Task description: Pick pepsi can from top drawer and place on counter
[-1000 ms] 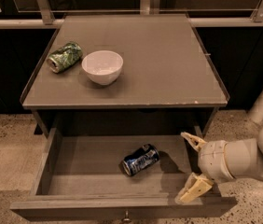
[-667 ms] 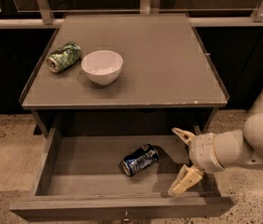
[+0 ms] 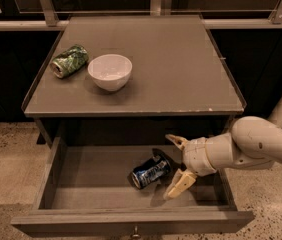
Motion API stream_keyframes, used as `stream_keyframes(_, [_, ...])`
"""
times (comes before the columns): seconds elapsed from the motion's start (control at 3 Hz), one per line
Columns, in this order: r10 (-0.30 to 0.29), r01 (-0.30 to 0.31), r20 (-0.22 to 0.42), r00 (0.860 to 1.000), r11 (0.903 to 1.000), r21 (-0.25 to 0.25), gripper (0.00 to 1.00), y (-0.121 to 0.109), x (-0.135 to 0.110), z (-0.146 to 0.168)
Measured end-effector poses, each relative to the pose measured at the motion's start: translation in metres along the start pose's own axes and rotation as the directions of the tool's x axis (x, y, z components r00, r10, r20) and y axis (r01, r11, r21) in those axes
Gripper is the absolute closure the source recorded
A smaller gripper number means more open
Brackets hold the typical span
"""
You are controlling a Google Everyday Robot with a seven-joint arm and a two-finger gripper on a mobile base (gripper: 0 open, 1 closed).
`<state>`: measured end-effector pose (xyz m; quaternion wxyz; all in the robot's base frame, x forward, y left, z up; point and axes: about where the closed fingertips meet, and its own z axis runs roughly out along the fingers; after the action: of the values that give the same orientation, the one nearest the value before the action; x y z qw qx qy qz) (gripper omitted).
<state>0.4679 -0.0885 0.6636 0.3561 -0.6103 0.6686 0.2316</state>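
since a second ago the gripper [image 3: 174, 163] has slid left inside the top drawer [image 3: 88, 176], and it now sits just beside the right end of the pepsi can [image 3: 151, 171]. its fingers [image 3: 182, 183] are spread wide, one toward the back of the drawer and one toward the front; whether either touches the can i cannot tell. the can has not moved and lies on its side on the drawer bottom. up on the tabletop [image 3: 181, 69] a green can [image 3: 69, 60] lies beside a white bowl [image 3: 110, 71].
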Motion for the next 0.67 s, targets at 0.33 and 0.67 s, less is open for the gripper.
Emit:
stream_keyframes(0.33, [-0.020, 0.020, 0.006, 1.000, 0.9997, 0.016, 0.00, 0.000, -0.002, 0.021])
stream_keyframes(0.67, [-0.052, 0.052, 0.001, 0.999, 0.9981, 0.033, 0.00, -0.008, -0.006, 0.043])
